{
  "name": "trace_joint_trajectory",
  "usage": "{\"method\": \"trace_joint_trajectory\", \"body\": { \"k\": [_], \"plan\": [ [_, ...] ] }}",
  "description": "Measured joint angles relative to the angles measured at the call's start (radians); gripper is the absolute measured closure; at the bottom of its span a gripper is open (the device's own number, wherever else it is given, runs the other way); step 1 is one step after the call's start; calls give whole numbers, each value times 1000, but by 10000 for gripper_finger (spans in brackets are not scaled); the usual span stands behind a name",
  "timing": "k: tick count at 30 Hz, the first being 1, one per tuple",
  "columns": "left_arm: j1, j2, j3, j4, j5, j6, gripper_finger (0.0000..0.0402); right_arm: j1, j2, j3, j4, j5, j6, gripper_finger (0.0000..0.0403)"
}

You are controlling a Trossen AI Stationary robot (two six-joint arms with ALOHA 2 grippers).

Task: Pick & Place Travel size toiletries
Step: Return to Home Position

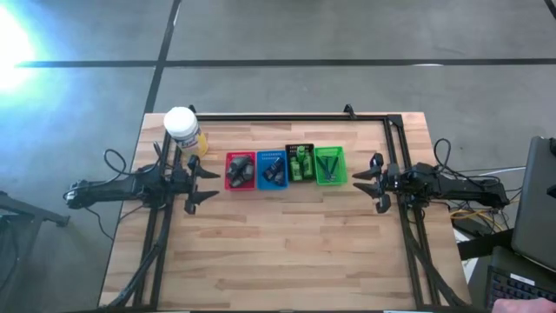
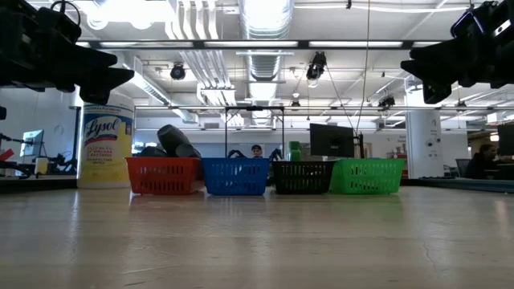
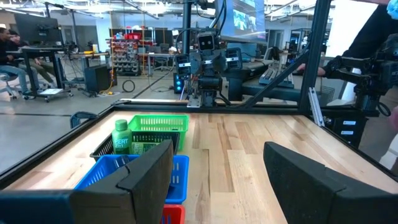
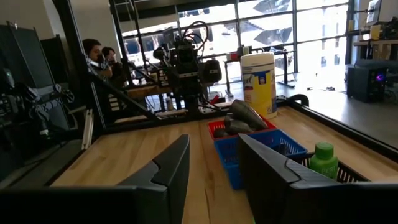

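A red tray, blue tray, black tray and green tray form a row; a yellow jar stands at their ten o'clock.

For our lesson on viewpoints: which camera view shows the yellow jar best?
The low view: the jar stands side-on, label readable. The high view shows mostly its white cap; the right wrist view shows it far off; the left wrist view misses it.

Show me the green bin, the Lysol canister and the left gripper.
green bin [image 2: 367,178], low view, on its front wall.
Lysol canister [image 2: 108,144], low view, on its label.
left gripper [image 1: 214,184], high view, midway between its open fingertips.
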Motion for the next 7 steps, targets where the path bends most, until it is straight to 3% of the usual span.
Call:
{"method": "trace_joint_trajectory", "body": {
  "k": [7],
  "plan": [
    [0, 0, 0, 0, 0, 0, 145, 0, 0, 0, 0, 0, -2, 296]
  ]
}}
